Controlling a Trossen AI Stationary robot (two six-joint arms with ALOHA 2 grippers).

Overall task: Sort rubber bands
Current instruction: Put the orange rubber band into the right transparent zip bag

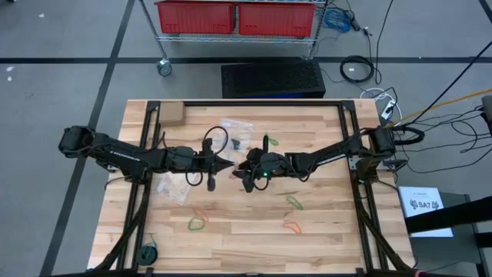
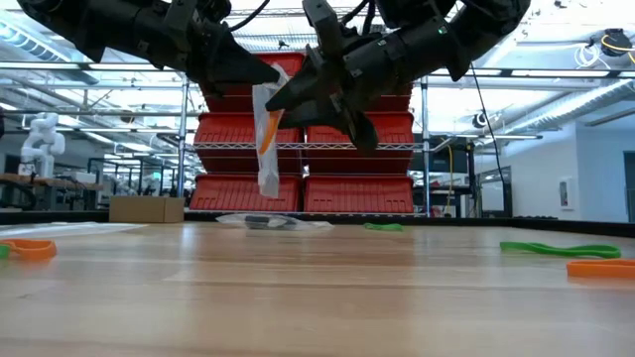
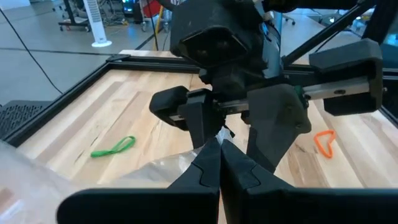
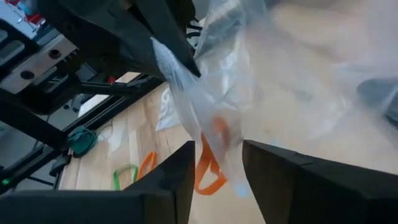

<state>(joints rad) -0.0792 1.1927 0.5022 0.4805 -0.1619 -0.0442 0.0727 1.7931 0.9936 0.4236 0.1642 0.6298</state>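
Low view is showing orange rubber bands (image 2: 28, 249) and green rubber bands (image 2: 561, 250) lying near on the wooden table (image 2: 317, 297), and above them the left gripper (image 2: 270, 74) is pinching the top of a clear plastic bag (image 2: 266, 134) with its fingers pressed together. An orange band (image 2: 273, 129) is sitting inside that hanging bag, and the right gripper (image 2: 327, 104) is hovering at about 3 o'clock from it with its fingers spread apart on both sides of the bag. Farther back, at 12 o'clock, a second clear bag (image 2: 268, 222) is lying flat on the table, and red bins (image 2: 347, 193) are sitting on a shelf behind it.
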